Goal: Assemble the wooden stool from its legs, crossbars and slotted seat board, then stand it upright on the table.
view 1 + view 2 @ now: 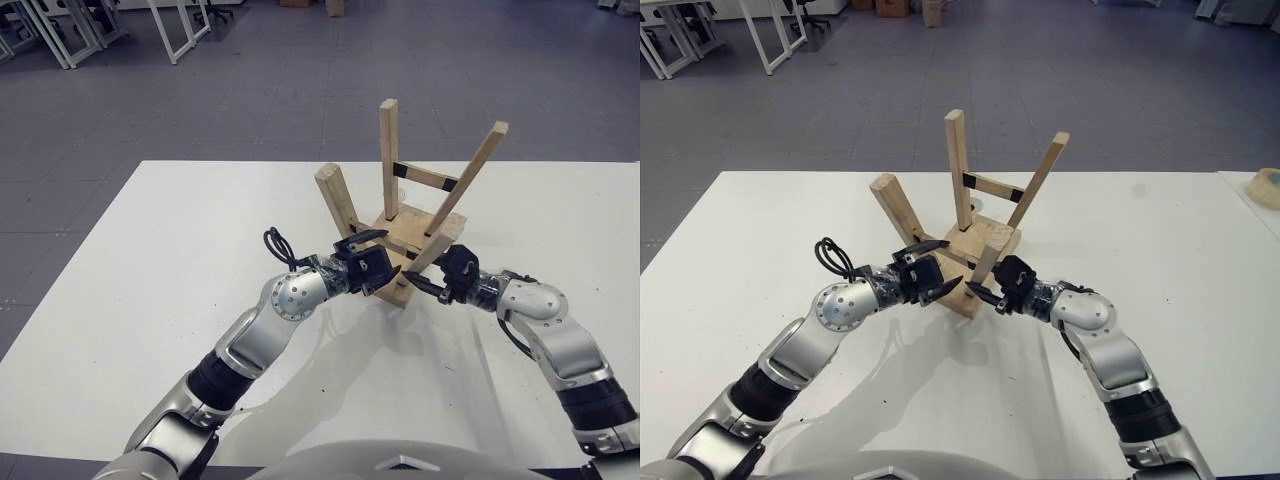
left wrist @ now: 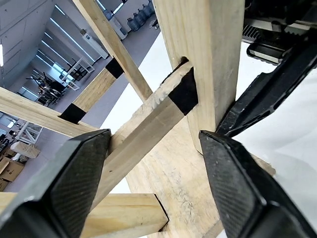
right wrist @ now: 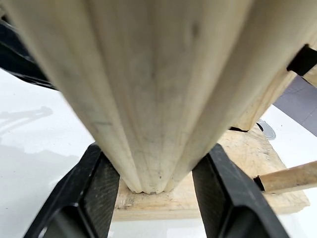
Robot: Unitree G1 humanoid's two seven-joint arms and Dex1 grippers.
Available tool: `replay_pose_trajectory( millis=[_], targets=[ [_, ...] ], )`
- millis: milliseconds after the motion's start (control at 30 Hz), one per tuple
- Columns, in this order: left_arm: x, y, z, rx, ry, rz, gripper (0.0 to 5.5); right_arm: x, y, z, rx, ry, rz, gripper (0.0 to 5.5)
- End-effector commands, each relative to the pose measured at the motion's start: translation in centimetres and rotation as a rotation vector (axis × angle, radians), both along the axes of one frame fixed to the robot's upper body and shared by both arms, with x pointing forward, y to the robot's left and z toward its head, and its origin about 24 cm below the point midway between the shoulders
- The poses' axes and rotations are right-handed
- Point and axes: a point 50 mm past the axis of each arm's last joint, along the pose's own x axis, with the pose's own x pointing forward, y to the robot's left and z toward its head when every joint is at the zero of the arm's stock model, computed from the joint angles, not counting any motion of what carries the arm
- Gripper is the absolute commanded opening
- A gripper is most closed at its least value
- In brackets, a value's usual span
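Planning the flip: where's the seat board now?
Head views: seat board lies on the table, right of centre, legs up, between the left gripper and the right gripper, which clasps the near leg.

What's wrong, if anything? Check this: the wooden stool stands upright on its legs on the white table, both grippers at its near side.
The stool is upside down: seat board flat on the white table, legs pointing up, as the left eye view shows. The left gripper and right gripper are at its near side.
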Motion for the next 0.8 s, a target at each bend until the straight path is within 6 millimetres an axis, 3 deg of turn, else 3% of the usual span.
replay_pose_trajectory(
  millis=[33,100,200,333,500,700,800],
  targets=[
    [0.3,0.7,3.1,-0.181,-0.134,0.055,3.28,-2.0,-3.3,-6.4,-0.286,0.305,-0.131,2.02],
    [-0.5,2.1,6.3,-0.308,-0.326,0.086,3.28,-2.0,-3.4,-6.4,-0.283,0.309,-0.139,2.02],
    [-1.7,4.7,9.7,-0.393,-0.563,0.162,3.28,-1.6,-3.5,-6.2,-0.281,0.306,-0.168,2.02],
    [-0.8,6.4,13.7,-0.488,-0.798,0.322,3.28,-1.3,-2.9,-5.3,-0.311,0.282,-0.192,2.02],
    [0.5,7.0,12.9,-0.478,-0.763,0.381,3.28,-0.9,0.3,-2.2,-0.147,0.262,-0.173,2.02],
    [0.7,7.1,11.2,-0.468,-0.699,0.410,3.28,0.0,1.7,2.7,-0.030,0.089,-0.145,3.51],
    [0.7,7.8,10.1,-0.444,-0.682,0.435,3.28,-0.7,0.7,3.3,-0.110,0.107,-0.126,4.07]
  ],
)
